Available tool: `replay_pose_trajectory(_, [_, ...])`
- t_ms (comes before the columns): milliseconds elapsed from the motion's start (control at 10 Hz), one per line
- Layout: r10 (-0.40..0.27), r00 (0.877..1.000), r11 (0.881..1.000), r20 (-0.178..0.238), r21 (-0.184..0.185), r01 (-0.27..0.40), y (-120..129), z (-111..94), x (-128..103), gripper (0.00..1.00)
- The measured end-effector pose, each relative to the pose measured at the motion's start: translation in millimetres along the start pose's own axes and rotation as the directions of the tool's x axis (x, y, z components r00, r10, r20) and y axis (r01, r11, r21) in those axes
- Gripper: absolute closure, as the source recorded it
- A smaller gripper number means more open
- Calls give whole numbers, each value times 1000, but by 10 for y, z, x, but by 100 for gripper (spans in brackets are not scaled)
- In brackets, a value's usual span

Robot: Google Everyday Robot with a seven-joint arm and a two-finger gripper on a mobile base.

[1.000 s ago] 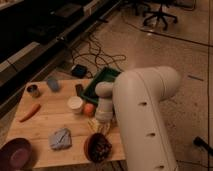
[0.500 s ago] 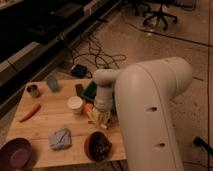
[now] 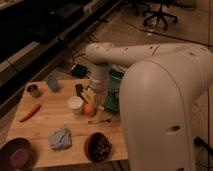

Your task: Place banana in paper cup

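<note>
Gripper (image 3: 94, 98) hangs high over the wooden table (image 3: 45, 125), and I cannot tell whether it is spread or clamped. Nearest sits a dark bowl (image 3: 97, 147), then the orange ball (image 3: 88, 109) under the tool. Just left, the paper cup (image 3: 75, 104) stands mouth-up to receive. The pale shape at the tool's tip is probably the banana (image 3: 88, 95), lifted to clear the rim.

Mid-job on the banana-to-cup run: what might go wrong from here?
1. The claw hangs well above the paper cup's height; a move down may tip or shove it.
2. The orange ball lies well below the claw, next to the cup, and may roll if bumped.
3. The banana shows at the claw, but its hold is unclear; it may fall outside the cup.
</note>
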Motion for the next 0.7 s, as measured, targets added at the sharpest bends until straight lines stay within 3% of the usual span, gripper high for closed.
replay_pose_trajectory(100, [-32, 999, 999, 23, 3, 32, 35, -179, -10, 100])
replay_pose_trajectory(200, [-38, 999, 999, 29, 4, 38, 31, -225, -5, 100])
replay_pose_trajectory(700, [-39, 999, 999, 28, 4, 38, 34, -221, -6, 100])
